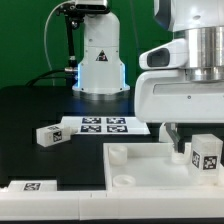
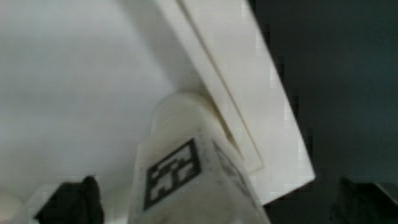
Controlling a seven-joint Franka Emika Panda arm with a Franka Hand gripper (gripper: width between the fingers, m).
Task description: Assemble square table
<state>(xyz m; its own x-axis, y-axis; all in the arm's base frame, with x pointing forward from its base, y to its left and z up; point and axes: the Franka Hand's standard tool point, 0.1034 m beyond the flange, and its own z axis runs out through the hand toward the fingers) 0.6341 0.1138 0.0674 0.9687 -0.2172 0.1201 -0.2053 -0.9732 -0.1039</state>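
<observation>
Tabletop (image 1: 150,165): lying on the dark bench (image 1: 30,110) with rim and corner sockets facing up, presumably so legs can go in from above.
Leg (image 1: 207,155): standing in the tabletop near the exterior view's right edge, tag outward; seated or only resting, cannot tell.
Spare leg (image 1: 48,135): loose on the bench, apart from the tabletop, likely waiting.
Marker board (image 1: 105,125): flat behind it.
End effector (image 2: 205,200): fingers (image 2: 71,200) spread wide either side of the leg, gripping nothing.
</observation>
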